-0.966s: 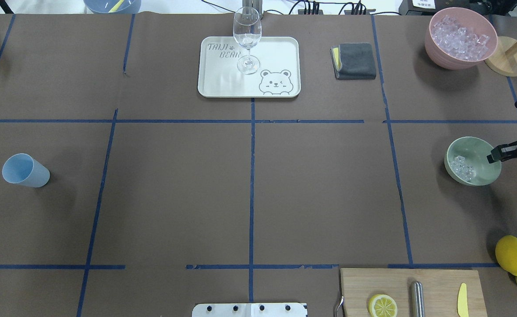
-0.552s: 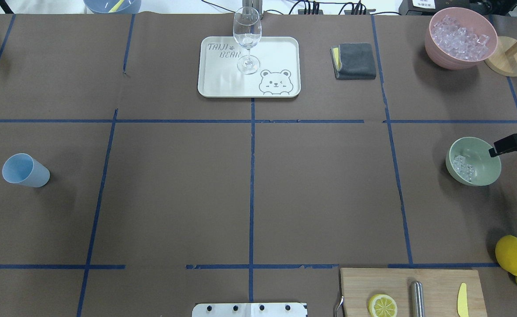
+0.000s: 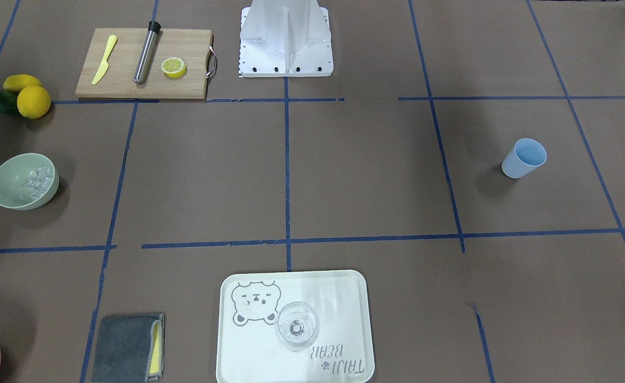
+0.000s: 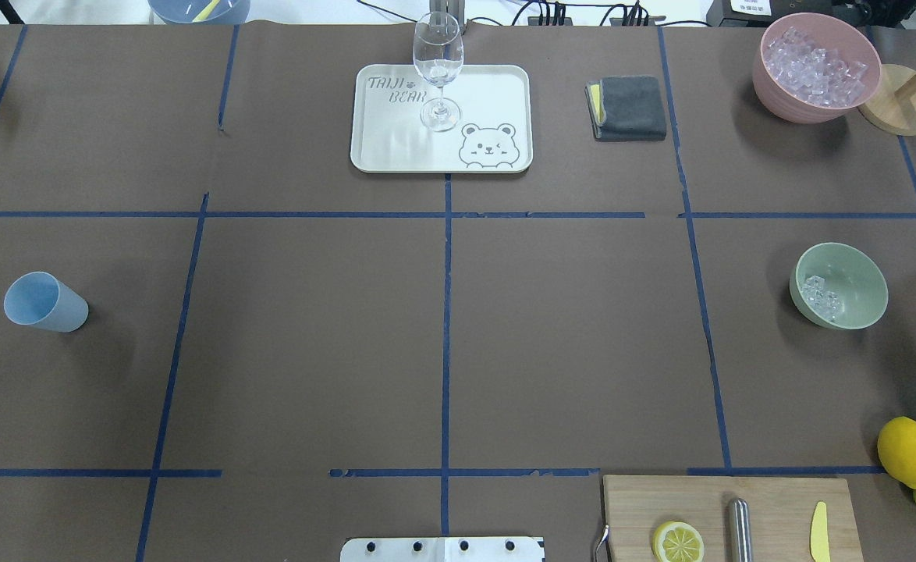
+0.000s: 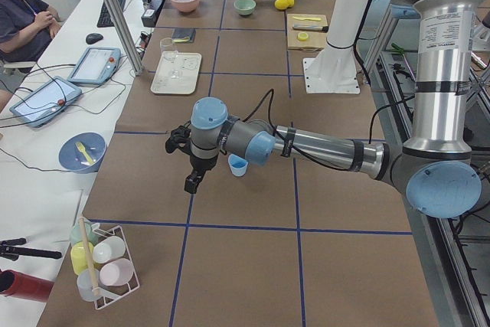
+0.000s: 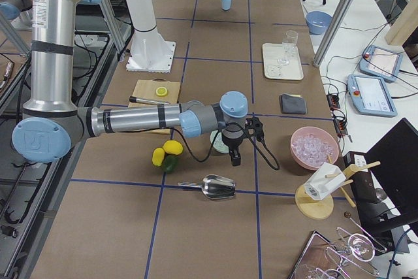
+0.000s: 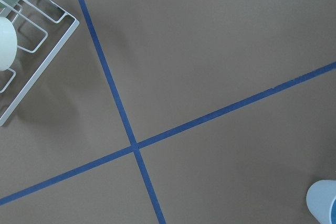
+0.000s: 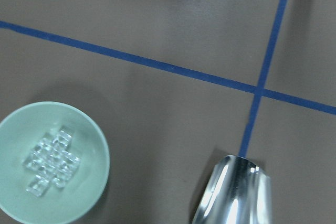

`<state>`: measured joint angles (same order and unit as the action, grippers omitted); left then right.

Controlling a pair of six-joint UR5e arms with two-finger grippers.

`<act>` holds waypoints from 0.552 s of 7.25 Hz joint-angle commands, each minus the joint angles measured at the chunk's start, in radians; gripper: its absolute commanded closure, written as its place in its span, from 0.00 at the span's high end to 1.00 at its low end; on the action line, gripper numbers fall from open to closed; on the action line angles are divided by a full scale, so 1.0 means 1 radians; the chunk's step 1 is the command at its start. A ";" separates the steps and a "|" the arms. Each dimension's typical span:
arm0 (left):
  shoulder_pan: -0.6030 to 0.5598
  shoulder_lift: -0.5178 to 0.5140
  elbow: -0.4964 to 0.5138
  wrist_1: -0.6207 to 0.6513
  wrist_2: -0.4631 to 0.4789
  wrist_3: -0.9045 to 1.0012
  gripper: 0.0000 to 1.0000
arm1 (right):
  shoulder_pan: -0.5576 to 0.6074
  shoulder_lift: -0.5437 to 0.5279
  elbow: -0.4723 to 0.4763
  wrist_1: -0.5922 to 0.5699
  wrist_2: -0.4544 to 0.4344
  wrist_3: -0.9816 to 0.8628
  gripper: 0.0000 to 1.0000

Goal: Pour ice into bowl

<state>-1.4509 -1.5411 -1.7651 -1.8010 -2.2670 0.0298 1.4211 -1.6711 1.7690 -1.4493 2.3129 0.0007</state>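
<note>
The pale mint-green bowl [image 4: 856, 269] stands upright at the table's right side, with a small cluster of clear ice [image 4: 819, 298] inside it. It also shows in the front view [image 3: 9, 183] and in the right wrist view [image 8: 21, 129], where the ice [image 8: 50, 160] lies in its middle. My right gripper [image 6: 234, 156] hangs beside the bowl [image 6: 217, 143] on the outer side and shows only in the left and right side views; it is open. My left gripper [image 5: 190, 181] hovers next to a light blue cup [image 5: 238, 165]; it is open and empty.
A metal scoop [image 6: 219, 187] lies on the table right of the bowl. A pink bowl of ice [image 4: 815, 66] and a wooden stand [image 4: 899, 109] are at the back right. Lemons [image 4: 908, 451], a cutting board [image 4: 731, 515], a tray with a wine glass [image 4: 438, 70] and a grey cloth [image 4: 628, 108] are also there.
My right gripper has pulled away from the bowl's right rim and left the overhead view to the right. The bowl has settled with the ice in it.
</note>
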 commanded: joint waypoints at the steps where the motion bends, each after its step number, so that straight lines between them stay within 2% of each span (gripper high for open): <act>1: -0.009 0.003 0.004 0.002 0.000 0.004 1.00 | 0.114 0.001 -0.011 -0.124 0.022 -0.151 1.00; 3: -0.017 0.007 0.018 0.009 0.001 -0.005 1.00 | 0.160 -0.019 -0.020 -0.131 0.086 -0.139 1.00; 4: -0.061 0.010 0.022 0.024 0.001 -0.007 1.00 | 0.160 -0.021 -0.007 -0.128 0.076 -0.128 1.00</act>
<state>-1.4765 -1.5345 -1.7492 -1.7900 -2.2662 0.0271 1.5710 -1.6869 1.7539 -1.5761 2.3805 -0.1373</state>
